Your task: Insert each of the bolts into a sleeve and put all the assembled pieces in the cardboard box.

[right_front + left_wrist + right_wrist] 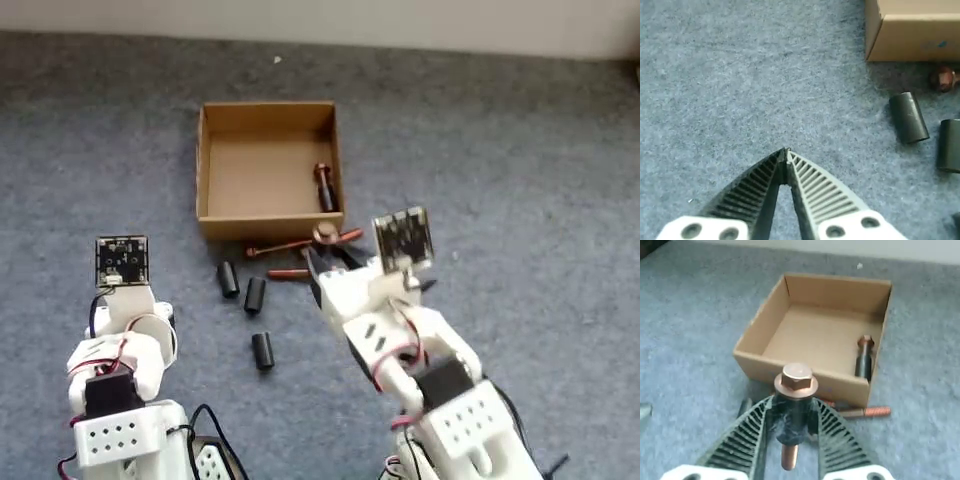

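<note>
High view: three sleeves (228, 278) (255, 294) (262, 351), one boxed assembly (324, 187); right tool (793, 407) clamps another assembly (796, 382), left tool (786, 152) closed.

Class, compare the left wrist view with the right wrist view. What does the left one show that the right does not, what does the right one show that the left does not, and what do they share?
Left wrist view, not the right: the left pincer, shut on nothing, above the carpet.

Right wrist view, not the left: the right pincer, shut on a bolt in a sleeve, and the inside of the cardboard box, where one assembled piece lies.

Both: the cardboard box on the grey carpet.
</note>
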You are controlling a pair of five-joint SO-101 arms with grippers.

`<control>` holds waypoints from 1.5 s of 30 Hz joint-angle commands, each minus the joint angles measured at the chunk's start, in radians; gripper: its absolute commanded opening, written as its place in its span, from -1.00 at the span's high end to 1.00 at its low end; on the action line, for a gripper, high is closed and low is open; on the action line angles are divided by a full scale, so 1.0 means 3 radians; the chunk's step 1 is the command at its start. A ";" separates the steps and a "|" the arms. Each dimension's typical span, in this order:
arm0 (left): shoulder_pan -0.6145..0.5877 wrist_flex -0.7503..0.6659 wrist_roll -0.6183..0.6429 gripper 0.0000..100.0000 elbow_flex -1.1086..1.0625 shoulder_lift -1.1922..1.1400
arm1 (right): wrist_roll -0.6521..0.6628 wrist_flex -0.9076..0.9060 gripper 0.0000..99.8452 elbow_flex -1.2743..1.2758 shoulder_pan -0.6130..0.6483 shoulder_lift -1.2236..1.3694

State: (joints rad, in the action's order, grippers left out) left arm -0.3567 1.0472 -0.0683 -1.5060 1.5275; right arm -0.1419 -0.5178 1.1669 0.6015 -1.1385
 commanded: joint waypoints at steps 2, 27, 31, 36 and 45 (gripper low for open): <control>0.0049 -0.0261 -0.0036 0.99 -0.0100 0.0013 | -0.0015 0.0913 0.99 -0.0673 -0.0033 0.0939; 0.0059 -0.0332 -0.0164 0.99 -0.0161 0.0013 | 0.0036 0.1419 0.88 -0.2437 -0.0304 0.4135; 0.0064 -0.0332 -0.0256 0.99 -0.0166 0.0013 | 0.0123 0.0800 0.68 -0.2652 -0.0274 0.4130; 0.0064 -0.0332 -0.0256 0.99 -0.0166 0.0013 | 0.0123 -0.0171 0.68 -0.3158 -0.0222 0.3977; 0.0049 -0.0332 -0.0256 0.99 -0.0156 0.0013 | 0.0123 -0.1834 0.68 -0.3286 0.0320 0.3056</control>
State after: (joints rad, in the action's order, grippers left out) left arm -0.3537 0.9643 -0.1312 -1.5612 1.5259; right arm -0.1143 -0.9413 0.2110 0.6322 -0.1166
